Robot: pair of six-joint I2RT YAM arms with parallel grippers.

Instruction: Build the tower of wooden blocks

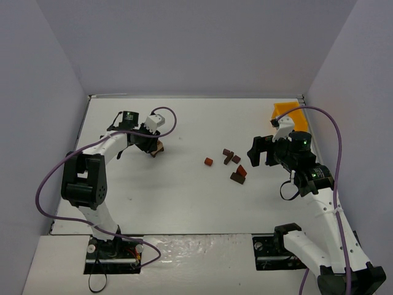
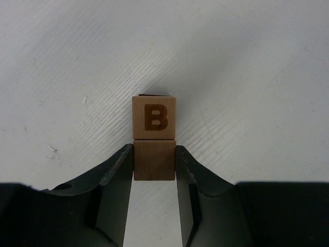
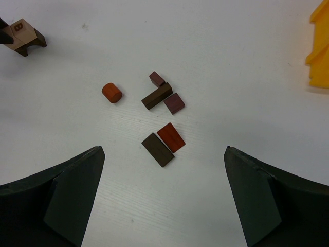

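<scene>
Two arms reach over the white desk in the overhead view. The left end effector sits at 10 o'clock from the desk's middle, closed narrowly on the tower, which shows there only as a tan-and-brown speck. The right end effector hangs at 3 o'clock, spread wide and holding nothing. Just at its 9 o'clock lie the loose wood blocks, with a reddish cylinder apart on their 9 o'clock side. A yellow bin fills the 1 o'clock corner.

From the left wrist, the two fingers press the sides of a plain cube of tan wood. Touching its edge at 12 o'clock is a lettered cube, its face bearing a dark capital "B". A dark sliver shows just beyond it.

From the right wrist, six pieces lie on the desk beyond the widely parted fingers. The cylinder is at the group's 9 o'clock. A small maroon cube, a dark brown bar and a purplish cube huddle close together. At their 6 o'clock, a red wedge and a dark slab touch side by side. The "B" cube shows at the 10 o'clock corner beside a dark arched piece.
</scene>
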